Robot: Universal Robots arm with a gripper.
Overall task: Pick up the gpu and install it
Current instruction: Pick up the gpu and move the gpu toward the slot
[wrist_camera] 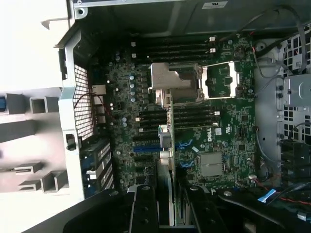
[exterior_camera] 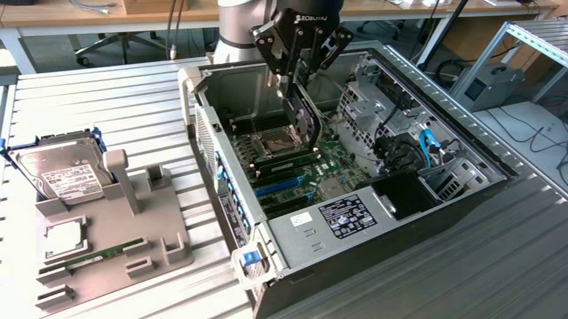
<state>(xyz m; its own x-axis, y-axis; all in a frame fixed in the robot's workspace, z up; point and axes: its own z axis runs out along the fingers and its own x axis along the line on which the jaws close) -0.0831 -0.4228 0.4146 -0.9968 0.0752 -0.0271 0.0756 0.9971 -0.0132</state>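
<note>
My gripper (exterior_camera: 296, 81) hangs over the open computer case (exterior_camera: 206, 126), shut on the gpu (exterior_camera: 306, 123). The card hangs upright below the fingers, its black face showing, its lower edge well above the motherboard (exterior_camera: 342, 166) near the CPU socket. In the wrist view the gpu (wrist_camera: 170, 145) shows edge-on, running from between my fingers (wrist_camera: 141, 209) out to its silver bracket (wrist_camera: 173, 83). It stands over the blue expansion slots (wrist_camera: 146, 148). It does not touch a slot.
On the slatted table at the exterior view's left, a grey holder (exterior_camera: 133, 239) carries a silver hard drive (exterior_camera: 65, 175), a green RAM stick (exterior_camera: 96, 254) and a square chip (exterior_camera: 62, 238). Inside the case are drive cages (exterior_camera: 377, 100), cables (exterior_camera: 427, 147) and a black shroud (exterior_camera: 404, 193).
</note>
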